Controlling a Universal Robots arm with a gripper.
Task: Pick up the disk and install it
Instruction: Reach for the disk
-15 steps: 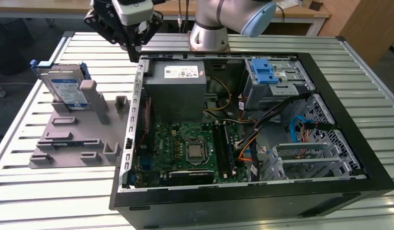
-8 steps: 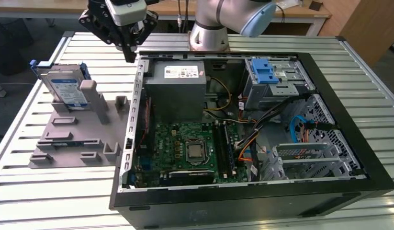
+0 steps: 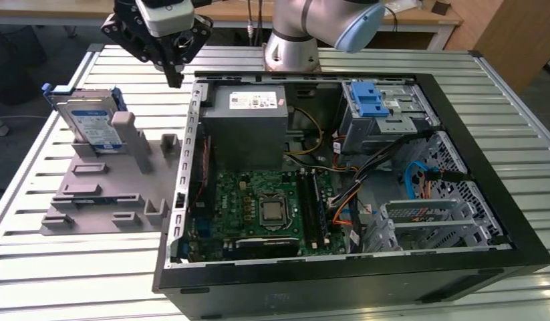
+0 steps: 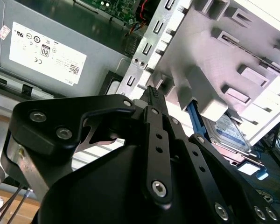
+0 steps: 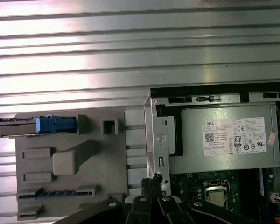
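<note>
The disk (image 3: 89, 124) stands on its edge in a slot of a grey plastic holder (image 3: 96, 194). The holder lies on the slatted metal table (image 3: 43, 261), to the exterior view's left of the open computer case (image 3: 346, 281). The disk's blue frame shows along its upper edge and side. In the first wrist view the disk (image 5: 56, 124) is seen edge-on from above, at one end of the holder (image 5: 107, 163). In the second wrist view its silver face and label (image 4: 228, 128) show behind one of the holder's raised blocks (image 4: 214, 46).

The gripper (image 3: 175, 80) hangs in the air, higher than the disk and to the exterior view's right of it. It is apart from the disk and touches nothing. Its tip points down at the strip between the holder and the case's near wall, close to the corner where the grey power supply box (image 3: 248, 117) sits.

In both wrist views the fingers come together to one narrow point (image 5: 156, 177) (image 4: 151, 91), pressed together with nothing between them. The tip lies over the case's metal edge, with the power supply box (image 5: 224, 140) just beside it and the green circuit board (image 3: 256, 200) further inside the case.
</note>
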